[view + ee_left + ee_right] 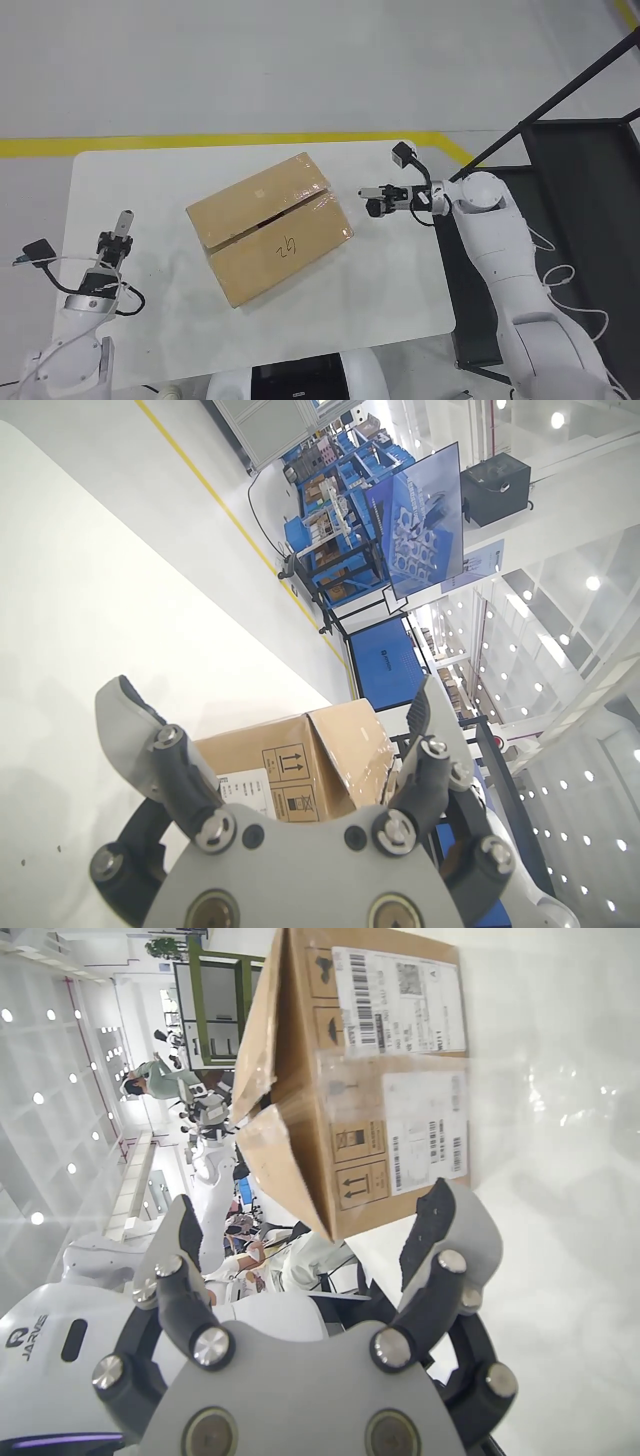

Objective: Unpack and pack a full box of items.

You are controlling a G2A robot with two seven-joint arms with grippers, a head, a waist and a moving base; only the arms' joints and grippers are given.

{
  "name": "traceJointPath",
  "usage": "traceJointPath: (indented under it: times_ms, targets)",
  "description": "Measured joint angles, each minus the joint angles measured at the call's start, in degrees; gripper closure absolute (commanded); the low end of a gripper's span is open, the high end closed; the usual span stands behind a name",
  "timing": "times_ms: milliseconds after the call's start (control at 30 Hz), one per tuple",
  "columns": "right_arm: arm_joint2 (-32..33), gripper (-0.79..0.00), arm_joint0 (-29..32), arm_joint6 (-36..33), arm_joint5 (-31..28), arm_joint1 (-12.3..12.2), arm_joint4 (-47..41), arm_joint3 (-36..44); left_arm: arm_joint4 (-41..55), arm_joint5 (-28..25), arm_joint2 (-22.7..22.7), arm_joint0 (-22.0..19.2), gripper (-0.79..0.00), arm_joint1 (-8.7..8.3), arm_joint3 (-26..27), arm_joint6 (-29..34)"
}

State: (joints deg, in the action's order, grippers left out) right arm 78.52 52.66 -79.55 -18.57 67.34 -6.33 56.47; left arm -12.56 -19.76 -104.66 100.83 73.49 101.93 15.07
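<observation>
Fingers, left: the left gripper (272,705) has its fingers (130,720) spread wide, grasping nothing.
Fingers, right: the right gripper (310,1205) is likewise released, pads (425,1228) apart and bare.
Box: a cardboard box (270,228) sits skewed at the middle of the white table (400,290), both top flaps down and meeting along a centre seam.
Left gripper place: at 9 o'clock from the box in the top view (118,235), well apart from it, by the table's edge.
Right gripper place: at 3 o'clock from the box (375,200), just beside its near corner; I see no contact.
Progress: by my reading this is the very start. The box is still closed, so opening the flaps, taking the items out and packing them again are all left.
Hidden: the contents lie under the flaps. Glossy tape crosses the top, and whether it still seals the seam is hard to make out; the right wrist view shows a small gap where the flaps meet (260,1105).
Cut off: the left wrist view loses the lower part of the box (300,760) behind the gripper's own body.
</observation>
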Motion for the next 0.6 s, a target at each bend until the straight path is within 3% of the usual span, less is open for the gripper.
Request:
traceJointPath:
  times_ms: [333,600]
  targets:
    - [-6.8,-0.785,-1.4,0.1,-3.1,1.2,-1.5,-1.2,-0.7,0.3,-0.5,0.1,-0.785,-0.14,0.2,-1.7]
    - [-8.4,-0.785,4.1,-3.0,-3.2,0.1,-3.2,6.9,-0.2,0.7,-2.5,0.1,-0.785,-0.29,0.3,-3.6]
